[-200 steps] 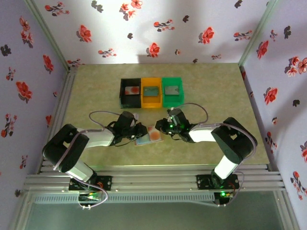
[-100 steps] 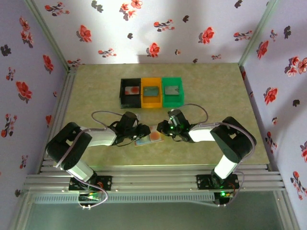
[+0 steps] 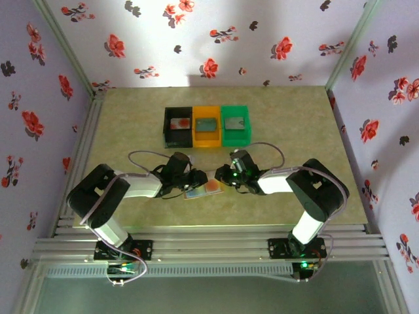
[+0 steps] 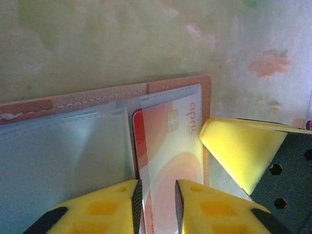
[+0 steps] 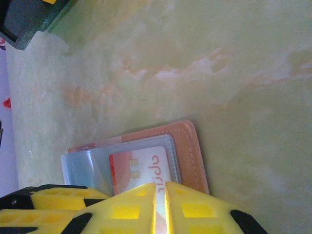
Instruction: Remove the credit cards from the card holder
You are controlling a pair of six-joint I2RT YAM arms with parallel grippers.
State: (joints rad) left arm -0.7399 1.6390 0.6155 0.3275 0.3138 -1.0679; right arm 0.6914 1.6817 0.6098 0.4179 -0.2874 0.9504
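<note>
One card holder (image 4: 97,100), one card (image 4: 170,141) in it, three bins (image 3: 178,141) (image 3: 207,140) (image 3: 236,139) each holding one card (image 3: 179,123) (image 3: 207,123) (image 3: 234,122), and two hands (image 4: 157,192) (image 5: 161,192)

White-black arms (image 3: 141,186), yellow claw fingers (image 4: 97,209)

Card holder (image 4: 178,84) is pinkish-tan with pale blue-grey sleeves. The card (image 4: 170,141) inside looks red, peach and white, I think. Mottled yellow-green desk (image 3: 294,118). Black bin (image 3: 178,126), orange bin (image 3: 207,125), green bin (image 3: 236,124). Lilac walls (image 3: 262,65) with red and black flowers. Left end effector (image 4: 157,195) and right end effector (image 5: 161,192) are yellow.
</note>
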